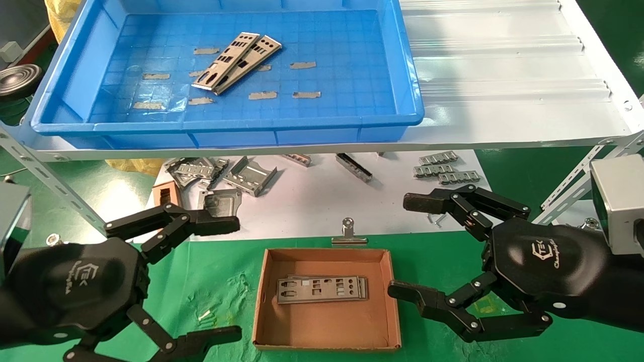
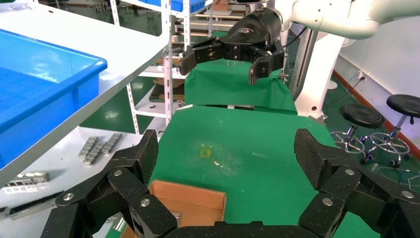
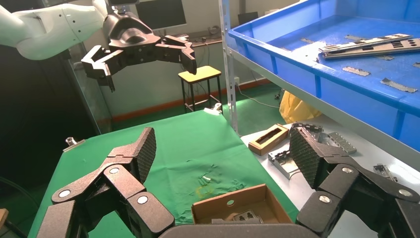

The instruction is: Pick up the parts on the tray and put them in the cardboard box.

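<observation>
Beside the cardboard box (image 1: 327,301), both grippers hover, left (image 1: 224,279) and right (image 1: 410,246), fingers wide.

Surface: a green cloth (image 1: 221,281) covers it, with a white sheet (image 1: 312,201) lying at its far edge.
Shelf: a white corrugated shelf (image 1: 503,75) on pale slotted metal legs (image 1: 568,186) stands above the far edge of the green cloth.
Floor: green (image 2: 346,94), with a red line (image 2: 354,91) along the wall's foot beyond the green cloth.
Stools: two black round stools (image 2: 381,124) on wheeled bases and a yellow-topped stool (image 3: 200,79) stand beyond the green cloth.
Wall: pale (image 2: 391,54), beyond the black round stools.
Bag: a yellow bag (image 3: 294,106) sits under the white corrugated shelf.
</observation>
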Motion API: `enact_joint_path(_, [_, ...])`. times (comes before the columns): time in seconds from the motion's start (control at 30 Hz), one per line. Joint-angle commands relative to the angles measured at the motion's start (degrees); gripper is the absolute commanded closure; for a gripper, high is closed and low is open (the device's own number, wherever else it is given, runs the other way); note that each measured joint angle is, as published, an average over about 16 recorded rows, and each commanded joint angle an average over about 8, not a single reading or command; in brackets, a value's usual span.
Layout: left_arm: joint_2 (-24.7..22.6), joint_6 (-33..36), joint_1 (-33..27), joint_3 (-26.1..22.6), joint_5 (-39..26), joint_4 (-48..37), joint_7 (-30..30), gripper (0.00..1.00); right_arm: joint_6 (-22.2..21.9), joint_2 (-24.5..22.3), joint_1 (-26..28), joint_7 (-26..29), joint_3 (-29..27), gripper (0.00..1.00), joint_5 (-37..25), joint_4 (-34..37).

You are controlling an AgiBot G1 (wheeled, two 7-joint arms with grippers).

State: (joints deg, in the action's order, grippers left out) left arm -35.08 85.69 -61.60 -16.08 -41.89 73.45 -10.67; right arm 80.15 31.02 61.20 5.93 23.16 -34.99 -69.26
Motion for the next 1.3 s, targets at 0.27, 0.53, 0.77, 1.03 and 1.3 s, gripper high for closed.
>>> enact_joint_path(0.27, [0.0,0.0,0.0,0.0,0.0,0.0,0.0,0.0,0.0,0.0,0.0,0.0,0.0,0.0,0.0,0.0])
enact_joint_path(0.53, [0.0,0.0,0.0,0.0,0.0,0.0,0.0,0.0,0.0,0.0,0.0,0.0,0.0,0.0,0.0,0.0])
enact_joint_path(0.77, [0.0,0.0,0.0,0.0,0.0,0.0,0.0,0.0,0.0,0.0,0.0,0.0,0.0,0.5,0.0,0.0])
enact_joint_path(1.03, [0.0,0.0,0.0,0.0,0.0,0.0,0.0,0.0,0.0,0.0,0.0,0.0,0.0,1.0,0.0,0.0])
enact_joint_path(1.3, [0.0,0.0,0.0,0.0,0.0,0.0,0.0,0.0,0.0,0.0,0.0,0.0,0.0,1.0,0.0,0.0])
